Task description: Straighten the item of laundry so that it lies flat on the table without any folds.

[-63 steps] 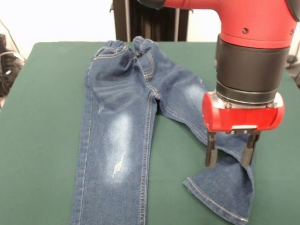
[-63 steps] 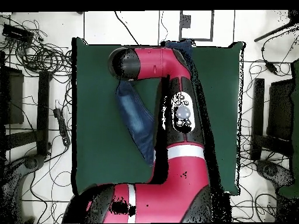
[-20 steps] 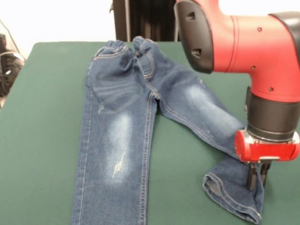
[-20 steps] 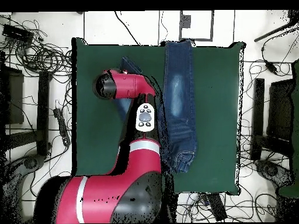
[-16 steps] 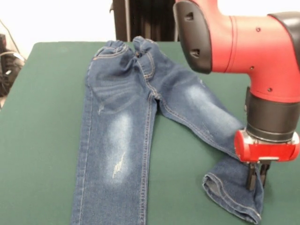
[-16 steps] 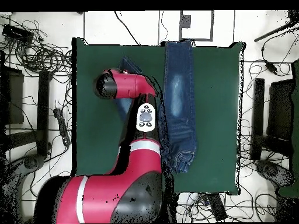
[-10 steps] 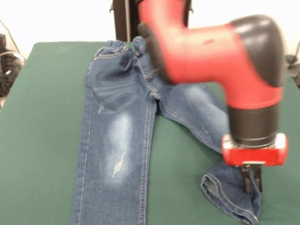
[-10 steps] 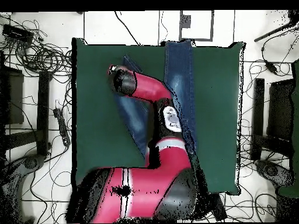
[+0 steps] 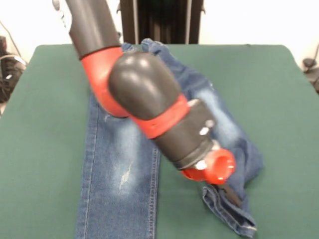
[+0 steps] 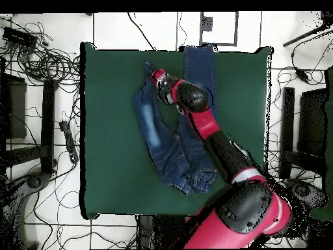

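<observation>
The item of laundry, a small pair of blue jeans (image 9: 119,169), lies on the green table (image 9: 45,149). One leg runs straight down the left; the other is bunched and folded at the right (image 9: 244,154), its hem (image 9: 227,211) doubled under. My gripper (image 9: 232,195) is tilted over that folded leg, with its dark fingers closed on the denim near the hem. The arm hides the waistband and thigh. In the overhead view the gripper (image 10: 156,77) is at the bent leg (image 10: 146,111). The straight leg (image 10: 198,62) reaches the table's (image 10: 110,163) near edge.
A black stand (image 9: 159,20) rises behind the table's far edge. Tangled cables (image 10: 45,62) and dark equipment (image 10: 302,130) lie on the floor round the table. Green cloth shows on both sides of the jeans.
The arm has swung across from the right and tilted over. The held leg end moved inward, and that leg is more bunched than before.
</observation>
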Controlling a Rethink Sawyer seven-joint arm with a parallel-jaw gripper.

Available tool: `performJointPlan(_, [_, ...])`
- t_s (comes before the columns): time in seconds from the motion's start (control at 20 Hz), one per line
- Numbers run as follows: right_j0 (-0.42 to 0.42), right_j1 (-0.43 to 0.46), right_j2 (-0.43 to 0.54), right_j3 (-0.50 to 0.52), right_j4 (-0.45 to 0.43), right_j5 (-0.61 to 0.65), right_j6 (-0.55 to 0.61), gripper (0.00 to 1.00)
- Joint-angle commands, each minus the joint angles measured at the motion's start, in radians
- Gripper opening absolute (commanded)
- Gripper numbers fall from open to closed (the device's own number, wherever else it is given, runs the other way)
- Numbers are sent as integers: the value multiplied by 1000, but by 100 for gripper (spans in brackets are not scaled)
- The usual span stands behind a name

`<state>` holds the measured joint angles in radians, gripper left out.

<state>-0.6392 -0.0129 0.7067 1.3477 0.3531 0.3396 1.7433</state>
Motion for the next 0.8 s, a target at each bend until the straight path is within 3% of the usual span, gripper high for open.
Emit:
performJointPlan(0.05, [-25, 153, 258, 181, 32, -135, 197, 0])
performJointPlan(0.45, [-33, 151, 273, 198, -51, -170, 159, 0])
performJointPlan(0.8, [-87, 86, 304, 309, -27, -119, 230, 0])
